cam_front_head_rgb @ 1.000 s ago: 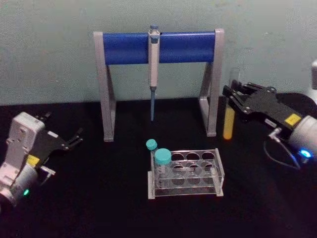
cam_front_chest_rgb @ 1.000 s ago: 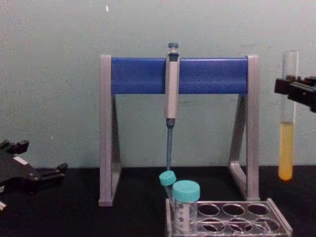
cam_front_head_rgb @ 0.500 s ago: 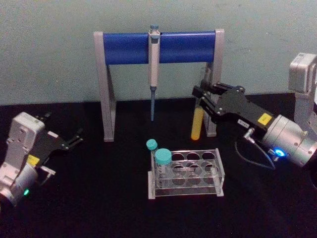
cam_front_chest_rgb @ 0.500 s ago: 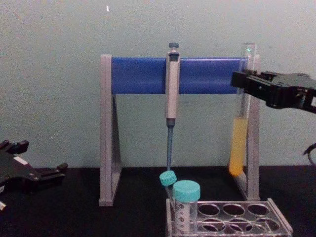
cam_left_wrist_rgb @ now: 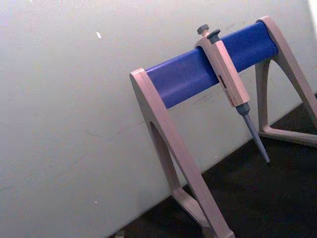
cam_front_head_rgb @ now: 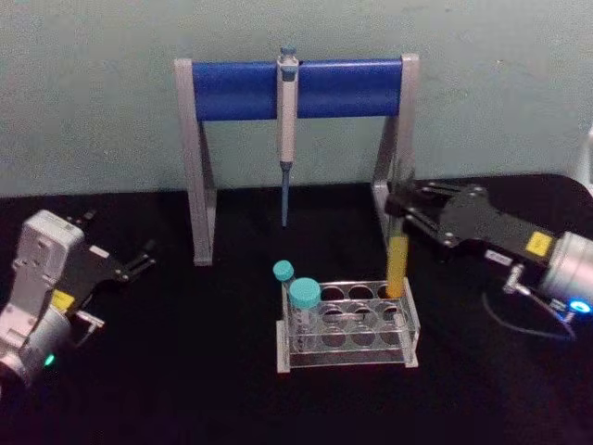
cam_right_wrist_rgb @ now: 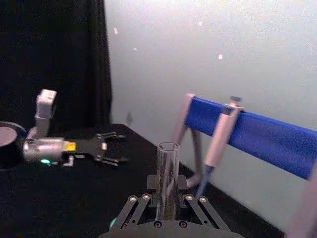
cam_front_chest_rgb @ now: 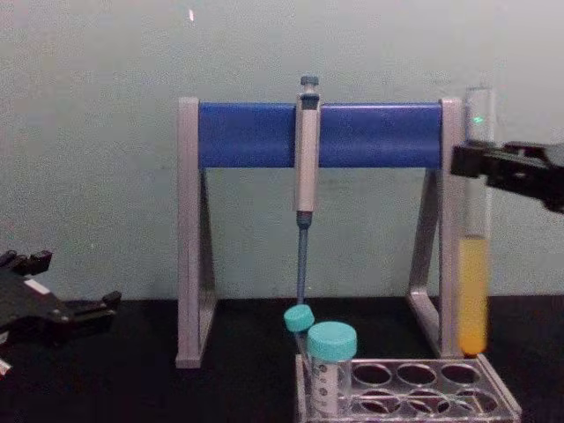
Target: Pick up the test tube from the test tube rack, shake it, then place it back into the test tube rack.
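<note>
The test tube (cam_front_head_rgb: 397,264) is long clear glass with yellow liquid in its lower part. It hangs upright with my right gripper (cam_front_head_rgb: 398,215) shut on its upper part. Its bottom sits right at the back right hole of the clear test tube rack (cam_front_head_rgb: 347,350); whether it has entered the hole is unclear. From the side, the test tube (cam_front_chest_rgb: 473,291) ends just above the test tube rack (cam_front_chest_rgb: 423,397), with the right gripper (cam_front_chest_rgb: 471,163) clamping it high up. The right wrist view shows the test tube's open mouth (cam_right_wrist_rgb: 167,173) between the fingers. My left gripper (cam_front_head_rgb: 139,260) is parked open at the far left.
Two teal-capped tubes (cam_front_head_rgb: 305,295) stand at the rack's left end. Behind the rack is a grey-and-blue pipette stand (cam_front_head_rgb: 232,90) with a pipette (cam_front_head_rgb: 288,102) hanging from its bar. The stand's right leg (cam_front_chest_rgb: 449,220) is right behind the held tube. The table is black.
The right gripper carried the tube from beside the stand's right leg forward and down to the rack's back right corner. The tube stayed close to upright. The left arm stayed still.
</note>
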You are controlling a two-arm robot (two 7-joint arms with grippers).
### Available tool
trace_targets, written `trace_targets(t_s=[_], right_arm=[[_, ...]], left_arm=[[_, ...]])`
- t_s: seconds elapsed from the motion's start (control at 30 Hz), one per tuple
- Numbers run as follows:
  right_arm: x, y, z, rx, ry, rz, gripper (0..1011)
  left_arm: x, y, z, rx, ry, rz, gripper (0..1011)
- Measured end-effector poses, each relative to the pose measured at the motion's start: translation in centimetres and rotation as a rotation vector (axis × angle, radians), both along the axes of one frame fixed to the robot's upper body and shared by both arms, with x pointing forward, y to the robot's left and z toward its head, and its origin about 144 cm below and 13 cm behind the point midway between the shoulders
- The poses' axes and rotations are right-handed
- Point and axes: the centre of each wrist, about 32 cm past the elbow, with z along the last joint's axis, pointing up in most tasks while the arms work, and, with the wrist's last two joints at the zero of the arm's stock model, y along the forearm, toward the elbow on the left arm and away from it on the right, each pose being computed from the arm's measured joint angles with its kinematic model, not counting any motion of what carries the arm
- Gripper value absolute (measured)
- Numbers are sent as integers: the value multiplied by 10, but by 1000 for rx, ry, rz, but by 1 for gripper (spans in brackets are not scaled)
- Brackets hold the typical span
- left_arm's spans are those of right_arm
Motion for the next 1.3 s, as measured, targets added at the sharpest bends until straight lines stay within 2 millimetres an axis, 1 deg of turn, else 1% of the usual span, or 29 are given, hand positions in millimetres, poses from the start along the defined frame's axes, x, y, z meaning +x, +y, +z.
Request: trace_targets(t_s=[0.13,0.23,0.37,0.47,0.57,0.73,0.97,1.17,1.3], right_arm=[[-5,-6,4,-18,-13,-65,234],[-6,-7,5,-25,-25,-114,234],[-2,2,4,-39,-54,-193,234],[1,8,2,-38,-69,-221,234],[8,19,-3,-16,-83,-236,234],[17,31,-9,37,-82,-202,234],[24,39,-13,91,-59,-110,234],[24,36,-11,106,-38,-15,234],[19,27,-5,94,-14,45,234]], left_arm=[[0,0,0,0,0,0,1001],[0,0,0,0,0,0,1001],[0,0,0,0,0,0,1001],[0,0,0,0,0,0,1001],[0,0,0,0,0,0,1001],[0,0,0,0,0,0,1001],[0,0,0,0,0,0,1001],[0,0,0,0,0,0,1001],[0,0,0,0,0,0,1002]])
